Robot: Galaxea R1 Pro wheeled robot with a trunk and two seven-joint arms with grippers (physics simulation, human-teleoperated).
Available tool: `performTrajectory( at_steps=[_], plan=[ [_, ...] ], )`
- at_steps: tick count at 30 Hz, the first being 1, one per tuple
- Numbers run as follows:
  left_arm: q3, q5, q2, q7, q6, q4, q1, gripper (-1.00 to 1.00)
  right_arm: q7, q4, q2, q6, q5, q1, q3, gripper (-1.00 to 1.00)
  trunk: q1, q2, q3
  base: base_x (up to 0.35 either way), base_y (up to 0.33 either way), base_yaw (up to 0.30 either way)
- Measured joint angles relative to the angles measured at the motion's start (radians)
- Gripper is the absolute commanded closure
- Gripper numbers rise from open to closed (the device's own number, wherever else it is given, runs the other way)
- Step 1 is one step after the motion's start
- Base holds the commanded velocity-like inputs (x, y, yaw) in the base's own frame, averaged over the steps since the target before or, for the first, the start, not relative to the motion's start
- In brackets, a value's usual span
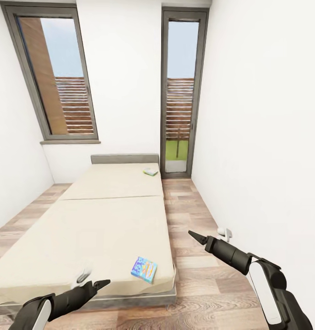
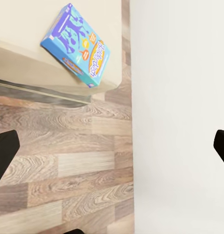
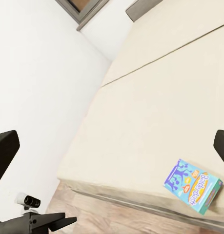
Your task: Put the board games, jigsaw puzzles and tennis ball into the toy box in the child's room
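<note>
The room is evenly bright, with daylight at the two tall windows and no glare on the white walls. Shadows are faint: a soft dark band lies under the bed at its foot edge. The head view bends straight lines near its edges. Renders look slightly soft, without motion blur.

The left arm is matt black with a white panel along its forearm; it narrows to a slim black gripper with pointed tips; the right arm has the same build, a black rounded casing with a long white plate on its side, then a black cylinder tapering to a thin black gripper.
</note>
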Motion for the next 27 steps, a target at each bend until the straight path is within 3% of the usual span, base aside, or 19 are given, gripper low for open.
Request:
performTrajectory(
  at_steps=[9,19,27],
  plan=[
    [0.000,0.003,-0.021,0.005,-0.004,0.004,0.000,-1.00,0.004,-0.005,-0.004,0.000,-0.002,0.001,0.002,-1.00,0.034,-0.063,-0.028,-0.006,0.000,0.000],
    [0.000,0.007,-0.073,0.009,-0.013,0.009,-0.028,-1.00,0.030,-0.012,-0.011,0.010,-0.016,0.004,0.002,-1.00,0.073,-0.133,-0.060,0.000,0.000,0.000],
    [0.000,0.006,-0.092,0.010,-0.020,0.082,-0.118,-1.00,0.176,-0.011,-0.013,0.019,-0.016,0.004,0.001,-1.00,0.103,-0.189,-0.085,0.000,0.000,0.000]
  ],
)
